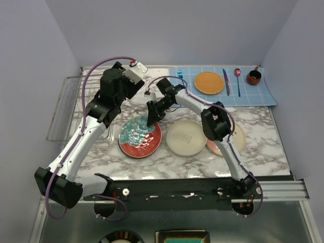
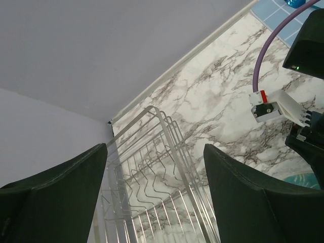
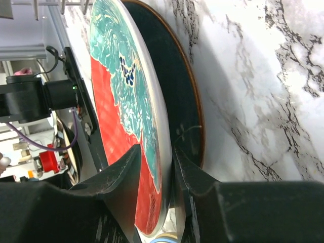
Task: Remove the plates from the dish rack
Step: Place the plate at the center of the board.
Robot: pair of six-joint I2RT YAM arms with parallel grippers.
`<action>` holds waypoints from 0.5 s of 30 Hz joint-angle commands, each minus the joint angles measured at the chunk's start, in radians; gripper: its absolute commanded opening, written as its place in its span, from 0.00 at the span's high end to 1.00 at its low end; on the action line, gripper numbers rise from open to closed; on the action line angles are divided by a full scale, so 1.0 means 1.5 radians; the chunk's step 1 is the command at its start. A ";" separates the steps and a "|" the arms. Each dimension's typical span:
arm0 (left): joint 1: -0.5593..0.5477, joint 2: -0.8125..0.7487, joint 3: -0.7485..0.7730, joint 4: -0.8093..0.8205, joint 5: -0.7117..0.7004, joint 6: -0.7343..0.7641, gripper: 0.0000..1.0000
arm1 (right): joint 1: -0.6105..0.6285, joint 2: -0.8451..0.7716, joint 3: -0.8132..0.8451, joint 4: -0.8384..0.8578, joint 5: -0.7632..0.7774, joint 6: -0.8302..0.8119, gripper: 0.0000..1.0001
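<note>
Teal floral plate (image 1: 139, 136), rim being released by right gripper (image 1: 151, 121), left gripper (image 2: 156, 148) spread wide near dish rack (image 2: 147, 182)

The surface (image 1: 263, 152) is glossy, marble-veined stone. The rack (image 2: 152, 182) is thin, shiny metal wire. The teal plate (image 3: 126, 76) looks smooth glazed ceramic, and the right gripper (image 3: 156, 167) matt black plastic.

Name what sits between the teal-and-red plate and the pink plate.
The plain cream plate lies flat between the teal-and-red plate and pink plate, in the top view.
</note>
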 commanded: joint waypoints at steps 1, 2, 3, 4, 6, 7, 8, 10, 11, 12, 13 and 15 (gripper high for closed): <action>0.004 -0.014 0.003 0.010 0.019 0.001 0.15 | 0.012 0.000 0.032 -0.017 0.021 -0.011 0.61; 0.003 -0.014 0.002 0.010 0.019 0.001 0.15 | 0.015 -0.003 0.032 -0.020 0.040 -0.014 0.61; 0.003 -0.014 0.002 0.010 0.019 0.002 0.15 | 0.018 -0.004 0.032 -0.020 0.048 -0.016 0.61; 0.004 -0.014 0.002 0.010 0.021 0.001 0.15 | 0.019 -0.005 0.033 -0.020 0.053 -0.017 0.61; 0.004 -0.015 0.001 0.011 0.020 0.001 0.15 | 0.023 -0.004 0.037 -0.024 0.065 -0.019 0.61; 0.003 -0.014 0.001 0.011 0.021 0.001 0.15 | 0.024 -0.004 0.039 -0.028 0.072 -0.019 0.61; 0.003 -0.014 0.000 0.011 0.022 0.001 0.15 | 0.027 -0.003 0.044 -0.031 0.085 -0.024 0.61; 0.004 -0.014 -0.001 0.010 0.022 0.000 0.16 | 0.029 -0.003 0.044 -0.035 0.095 -0.026 0.61; 0.003 -0.015 -0.003 0.009 0.021 0.001 0.16 | 0.031 -0.004 0.044 -0.035 0.104 -0.028 0.61; 0.003 -0.015 -0.003 0.010 0.022 0.000 0.16 | 0.032 -0.005 0.046 -0.037 0.106 -0.029 0.61; 0.003 -0.015 -0.004 0.010 0.023 0.000 0.16 | 0.033 -0.006 0.047 -0.038 0.109 -0.030 0.61; 0.003 -0.014 -0.004 0.011 0.023 0.001 0.16 | 0.035 -0.007 0.048 -0.040 0.118 -0.032 0.61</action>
